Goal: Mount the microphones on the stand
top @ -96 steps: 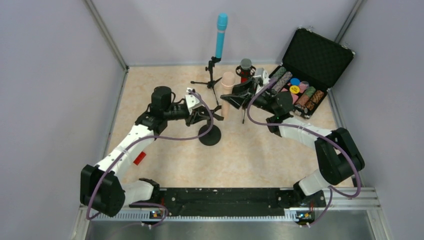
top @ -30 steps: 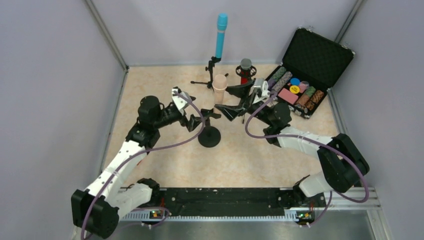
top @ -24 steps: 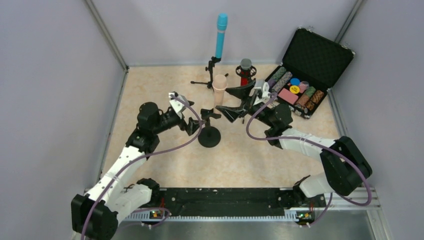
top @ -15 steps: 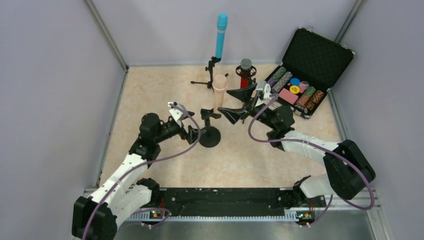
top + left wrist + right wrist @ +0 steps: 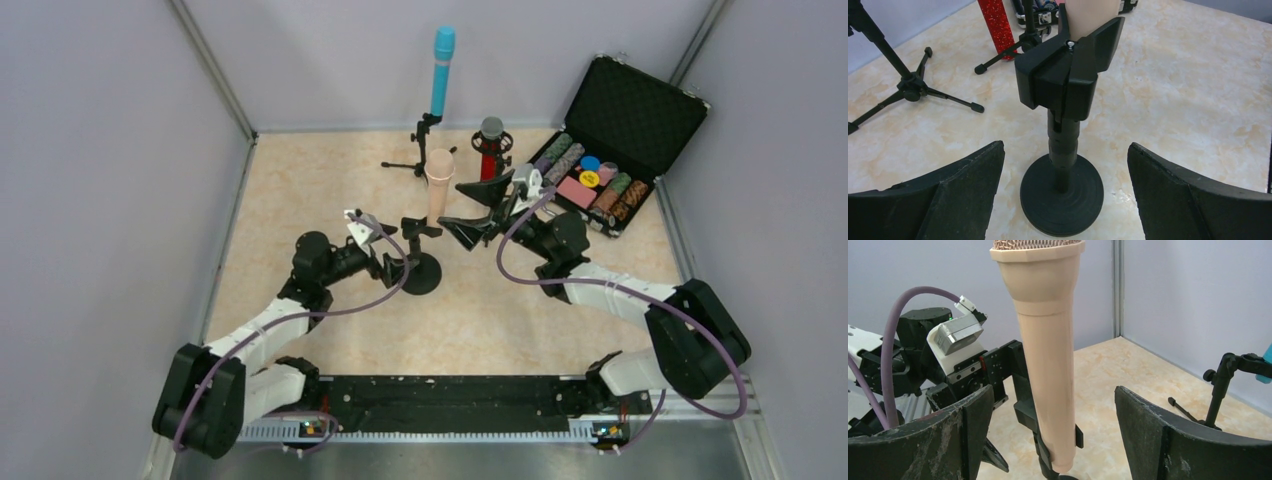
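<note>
— Where was the peach microphone point(image 5: 1047, 355)?

— Head up and close to upright. Its lower end sat in the black clip point(image 5: 1064, 80) at the top of the round-base stand point(image 5: 1062, 197). That stand was on the marbled table point(image 5: 300, 190), near the middle.

— And the right gripper point(image 5: 1054, 390)?

— Its 2 fingers point(image 5: 1168, 440) were spread wide, 1 on each side of the peach body, with a clear gap on both sides. Nothing was clamped.

— The left gripper point(image 5: 1065, 149)?

— Well above the tabletop, facing the stand's post. Its jaws were wide apart too, flanking the post without touching it.

— The other 2 microphones?

— The teal-blue microphone point(image 5: 442, 72) stood vertical in the tripod stand point(image 5: 424, 150) at the back of the table, head up. The red microphone point(image 5: 489, 155) was upright just to the right of that tripod, with its silver head on top and a dark ring around it below the head. In the left wrist view its glittery body showed behind the clip. How it was mounted I couldn't tell.

— Anything else on the table?

— An open black case point(image 5: 640, 105) in the far right corner, with poker chips point(image 5: 590, 180) racked in its lower half. The red microphone stood near the case's left edge, apart from it.
</note>
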`<move>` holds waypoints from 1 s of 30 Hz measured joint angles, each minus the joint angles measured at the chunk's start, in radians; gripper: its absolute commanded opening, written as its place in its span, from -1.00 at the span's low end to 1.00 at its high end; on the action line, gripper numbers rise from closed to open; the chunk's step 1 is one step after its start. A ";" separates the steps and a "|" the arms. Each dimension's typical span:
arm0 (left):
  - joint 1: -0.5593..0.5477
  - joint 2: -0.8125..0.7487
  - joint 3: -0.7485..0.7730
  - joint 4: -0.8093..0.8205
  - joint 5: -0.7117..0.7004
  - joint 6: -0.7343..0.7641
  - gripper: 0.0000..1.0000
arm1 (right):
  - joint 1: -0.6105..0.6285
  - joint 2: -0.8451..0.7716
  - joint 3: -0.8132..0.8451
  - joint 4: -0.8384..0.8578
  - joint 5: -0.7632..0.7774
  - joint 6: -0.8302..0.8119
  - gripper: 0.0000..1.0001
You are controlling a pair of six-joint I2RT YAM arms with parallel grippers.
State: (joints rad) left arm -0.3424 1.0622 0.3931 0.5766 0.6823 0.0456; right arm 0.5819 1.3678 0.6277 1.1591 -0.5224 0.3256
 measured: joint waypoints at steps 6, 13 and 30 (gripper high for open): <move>0.000 0.134 -0.004 0.209 0.011 -0.019 0.82 | -0.007 0.000 -0.005 0.001 0.000 0.006 0.75; 0.000 0.294 -0.002 0.440 0.078 -0.068 0.60 | -0.018 0.000 -0.013 -0.001 -0.002 0.008 0.75; 0.002 0.438 0.011 0.768 0.227 -0.177 -1.00 | -0.024 0.000 -0.013 -0.012 -0.008 0.003 0.75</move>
State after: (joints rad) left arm -0.3401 1.5002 0.4042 1.3441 0.9092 -0.1314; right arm 0.5579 1.3678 0.6151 1.1469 -0.5304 0.3286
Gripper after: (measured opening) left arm 0.312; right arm 0.875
